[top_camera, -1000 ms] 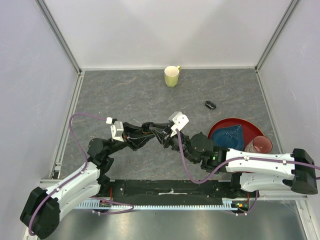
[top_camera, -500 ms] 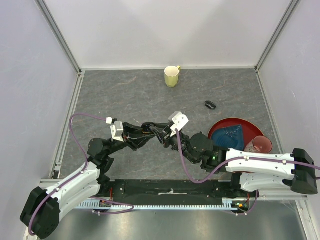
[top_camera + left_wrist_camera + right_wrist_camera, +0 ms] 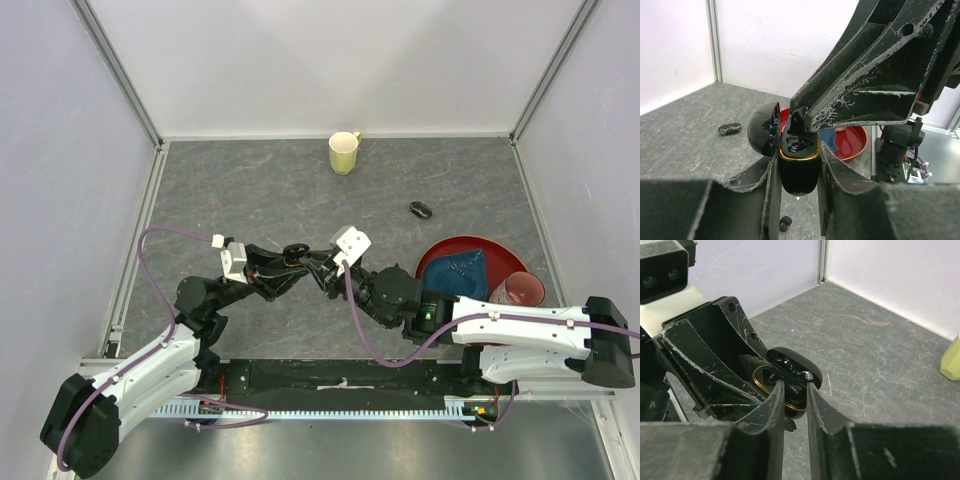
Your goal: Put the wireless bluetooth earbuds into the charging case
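From above, my left gripper [image 3: 303, 262] and my right gripper [image 3: 323, 268] met tip to tip over the near middle of the table [image 3: 250, 190]. The open black charging case could be made out between them. A black object, larger than an earbud [image 3: 421, 209], lay to the right, well apart from both arms, and a yellow-green mug [image 3: 343, 152] stood at the far edge.

In the left wrist view, my left fingers were clamped on the flanks of the charging case [image 3: 799, 167]. It stood upright with its lid [image 3: 764, 135] swung open to the left, so the gold-rimmed wells faced up for loading. My right finger [image 3: 860, 85] reached down from the upper right. A small black earbud in its tip [image 3: 796, 121] was touching the rim of a well. The larger black object showed on the table to the left.

In the right wrist view, my right jaws stood only narrowly apart, pinched on that small piece directly over the open case [image 3: 790, 371]. I judged the insertion begun but not seated. The pinch was narrow so the tips could enter the well without fouling the lid.
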Controlling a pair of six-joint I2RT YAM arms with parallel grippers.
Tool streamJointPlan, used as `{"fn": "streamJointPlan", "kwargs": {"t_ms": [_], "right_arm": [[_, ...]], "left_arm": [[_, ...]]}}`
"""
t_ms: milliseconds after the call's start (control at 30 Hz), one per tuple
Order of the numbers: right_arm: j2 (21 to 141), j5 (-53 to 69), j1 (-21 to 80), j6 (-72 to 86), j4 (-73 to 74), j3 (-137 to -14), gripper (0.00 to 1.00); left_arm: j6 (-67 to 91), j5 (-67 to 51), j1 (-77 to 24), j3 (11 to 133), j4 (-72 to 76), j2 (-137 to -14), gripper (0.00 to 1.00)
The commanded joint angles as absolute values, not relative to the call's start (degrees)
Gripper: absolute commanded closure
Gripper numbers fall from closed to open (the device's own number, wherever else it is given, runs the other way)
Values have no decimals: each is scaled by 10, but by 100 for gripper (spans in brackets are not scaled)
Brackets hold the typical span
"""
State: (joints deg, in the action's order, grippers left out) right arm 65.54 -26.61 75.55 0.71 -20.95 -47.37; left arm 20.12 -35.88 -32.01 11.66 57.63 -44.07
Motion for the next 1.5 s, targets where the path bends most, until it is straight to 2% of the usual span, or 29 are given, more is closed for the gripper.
{"fn": "streamJointPlan", "kwargs": {"t_ms": [0,100,133,267,333,400,433,500,533,700,900,1000,1100,1133,1233,1467], "right_arm": [[662,-247,762,11,-178,-502,100],[663,-252,762,29,-176,-504,89],[663,-254,762,35,-174,-506,81],[657,-258,762,71,-171,-515,58],[650,-276,762,90,-171,-517,33],[636,-284,762,104,-182,-515,27],[630,-288,762,108,-196,-512,15],[607,-315,762,117,-210,-505,9],[597,-326,762,120,-219,-502,3],[543,-429,757,140,-224,-498,2],[554,-466,702,225,-16,-580,2],[558,-458,645,327,83,-596,2],[575,-405,548,456,205,-601,2],[582,-340,497,473,238,-595,2],[620,-227,432,491,269,-592,2],[720,-183,402,471,314,-600,3]], "left_arm": [[209,-336,-320,132,628,-432,98],[211,-335,-321,131,628,-432,98],[210,-335,-320,131,627,-430,98],[210,-336,-321,129,622,-427,98],[208,-336,-321,127,619,-425,98],[207,-336,-321,126,616,-421,98],[207,-336,-321,125,614,-420,98],[207,-335,-320,122,610,-417,98],[206,-333,-321,121,608,-414,98],[203,-325,-321,116,600,-400,98],[203,-317,-321,113,595,-389,98],[202,-316,-321,114,589,-382,98],[202,-315,-321,114,583,-374,98],[202,-315,-321,114,577,-373,98],[199,-316,-320,113,564,-362,98],[193,-309,-320,106,543,-331,98]]}}
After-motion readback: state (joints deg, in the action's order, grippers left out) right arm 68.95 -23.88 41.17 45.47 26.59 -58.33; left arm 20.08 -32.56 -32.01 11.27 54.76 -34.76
